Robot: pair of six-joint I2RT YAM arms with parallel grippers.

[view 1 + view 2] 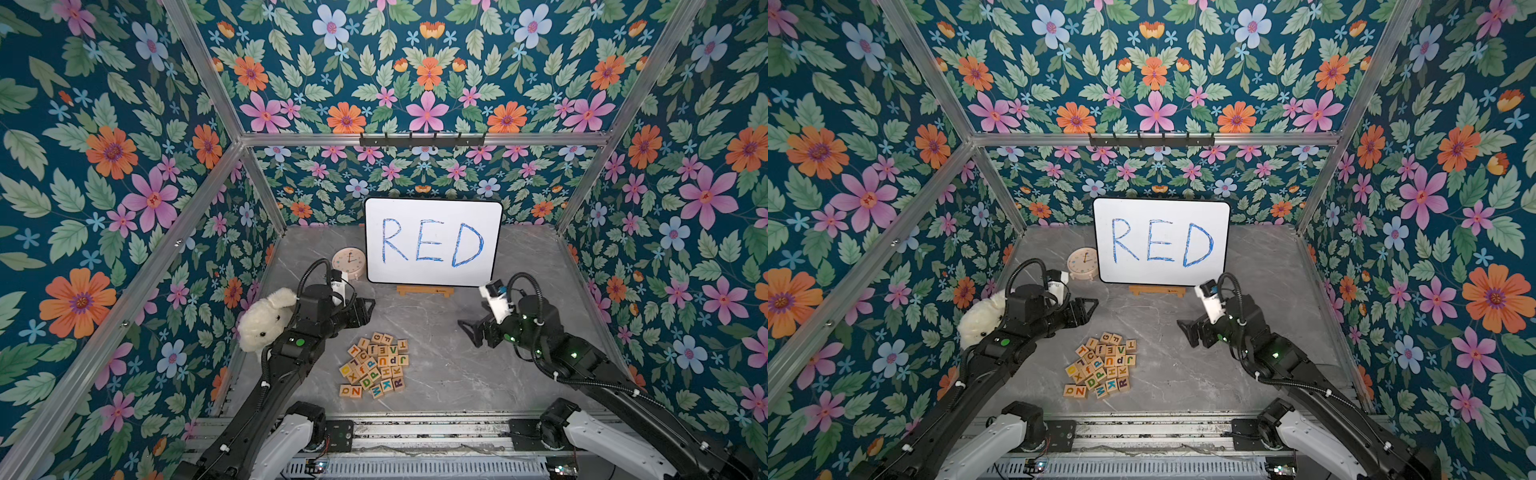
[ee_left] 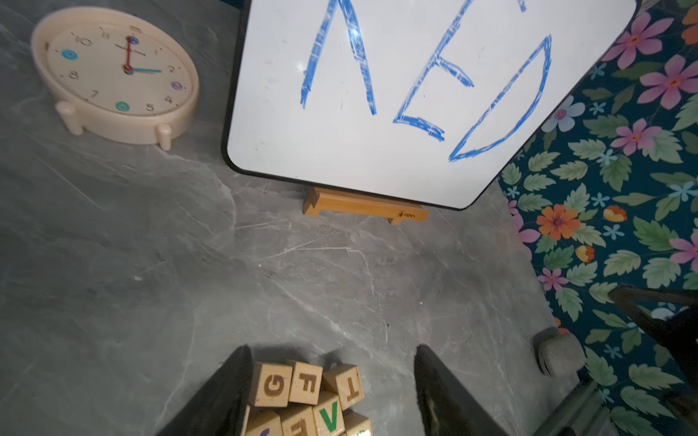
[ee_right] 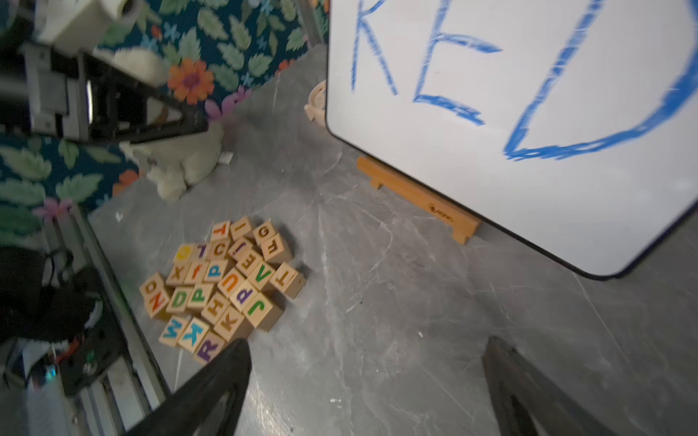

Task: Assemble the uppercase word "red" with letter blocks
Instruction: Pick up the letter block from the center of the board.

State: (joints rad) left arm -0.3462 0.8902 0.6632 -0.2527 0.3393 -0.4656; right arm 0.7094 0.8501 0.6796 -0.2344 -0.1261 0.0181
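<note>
As they lie heaped, letter blocks, pale, coloured ltrs

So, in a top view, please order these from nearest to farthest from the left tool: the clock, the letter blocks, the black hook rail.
1. letter blocks, in a pile just below the left tool, on the robot's side.
2. clock, at the back, left of the whiteboard.
3. black hook rail, mounted high, above and behind the whiteboard.

Small pale wooden letter cubes are seen bunched in a loose, jumbled heap, lower centre in both top views. The purple R cube is spotted at the heap's lower right corner. The green D cube is found lower middle, and the orange E cube upper middle.
</note>
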